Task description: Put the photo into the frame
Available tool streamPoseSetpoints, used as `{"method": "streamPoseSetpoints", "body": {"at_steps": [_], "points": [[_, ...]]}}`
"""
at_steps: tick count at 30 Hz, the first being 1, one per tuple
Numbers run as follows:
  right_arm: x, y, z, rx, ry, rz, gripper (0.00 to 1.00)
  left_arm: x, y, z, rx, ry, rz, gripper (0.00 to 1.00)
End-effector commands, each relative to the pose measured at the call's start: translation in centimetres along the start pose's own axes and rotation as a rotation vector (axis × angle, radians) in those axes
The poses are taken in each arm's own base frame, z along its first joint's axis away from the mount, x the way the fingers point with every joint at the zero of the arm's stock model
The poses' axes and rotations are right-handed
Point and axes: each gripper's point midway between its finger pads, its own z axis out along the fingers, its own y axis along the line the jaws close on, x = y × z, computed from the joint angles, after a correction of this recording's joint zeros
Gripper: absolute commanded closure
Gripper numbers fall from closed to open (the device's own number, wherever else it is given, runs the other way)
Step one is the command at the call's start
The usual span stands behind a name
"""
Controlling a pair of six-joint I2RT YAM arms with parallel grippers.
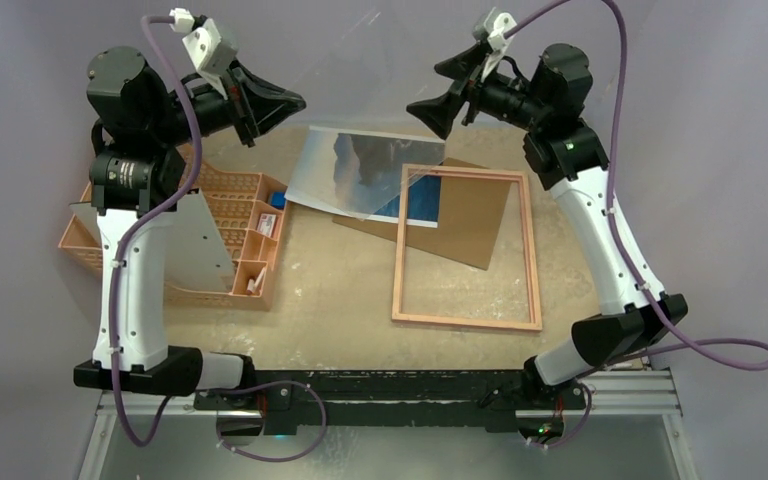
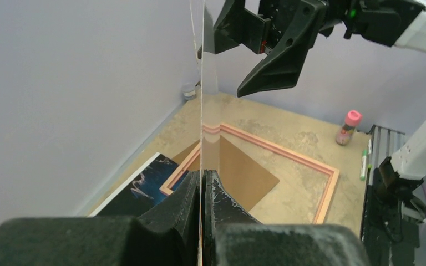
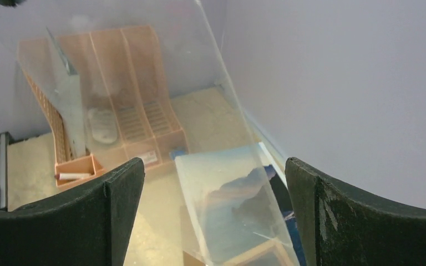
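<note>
**Clear pane held aloft above the frame**

The frame (image 1: 531,250) lies flat on the table (image 1: 330,300), pink border up, with bare tabletop showing through most of its opening. Under its far half sits the brown backing board (image 1: 475,225), which sticks out past the frame's far-left corner. The photo (image 1: 415,205) lies on that board at the same corner. Its blue sea edge shows just inside the frame's left rail, and the rest spreads away to the far left.

Above the photo, the left gripper (image 2: 202,180) is pinched tight on the left edge of the clear pane (image 3: 144,111), which is lifted off the table and stands roughly upright (in the left wrist view it is only a thin bright line). The right gripper (image 3: 213,163) hangs high over the frame's far edge with its jaws spread wide and nothing gripped. The pane appears to sit ahead of its fingers, though I cannot tell whether it touches them.

Well left of the frame stands an orange organiser (image 1: 250,215) with a greyish-white sheet (image 1: 195,240) leaning in it. On the frame's right, a pink-capped bottle (image 2: 348,126) stands on the table.
</note>
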Motion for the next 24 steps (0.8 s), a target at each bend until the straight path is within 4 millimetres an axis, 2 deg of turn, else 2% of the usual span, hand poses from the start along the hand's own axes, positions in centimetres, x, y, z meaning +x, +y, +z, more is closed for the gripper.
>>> {"method": "streamPoseSetpoints", "body": {"at_steps": [1, 4, 7, 11, 13, 14, 15, 24], "points": [[0.3, 2.0, -0.7, -0.109, 0.059, -0.085, 0.01, -1.1, -2.4, -1.2, 0.075, -0.025, 0.201, 1.0], [1.4, 3.8, -1.1, -0.218, 0.093, -0.091, 0.05, -0.6, -3.1, -1.5, 0.116, -0.015, 0.258, 1.0], [2.6, 5.0, -1.6, -0.29, 0.126, -0.073, 0.13, -0.3, -3.3, -1.6, 0.129, -0.008, 0.283, 1.0], [4.1, 5.7, -1.8, -0.329, 0.166, -0.022, 0.36, -0.1, -2.9, -1.4, 0.129, -0.006, 0.301, 1.0], [4.2, 6.1, -2.2, -0.34, 0.167, -0.021, 0.48, -0.3, -2.8, -1.0, 0.146, -0.018, 0.293, 1.0], [4.2, 6.3, -2.3, -0.349, 0.166, -0.025, 0.58, -0.4, -2.7, -0.9, 0.153, -0.021, 0.292, 1.0], [4.1, 6.5, -2.5, -0.348, 0.164, -0.032, 0.64, -0.4, -2.6, -0.8, 0.155, -0.021, 0.293, 1.0], [3.8, 7.2, -4.1, -0.317, 0.166, -0.072, 0.65, 0.2, -1.8, -0.4, 0.17, -0.005, 0.343, 1.0]]}}
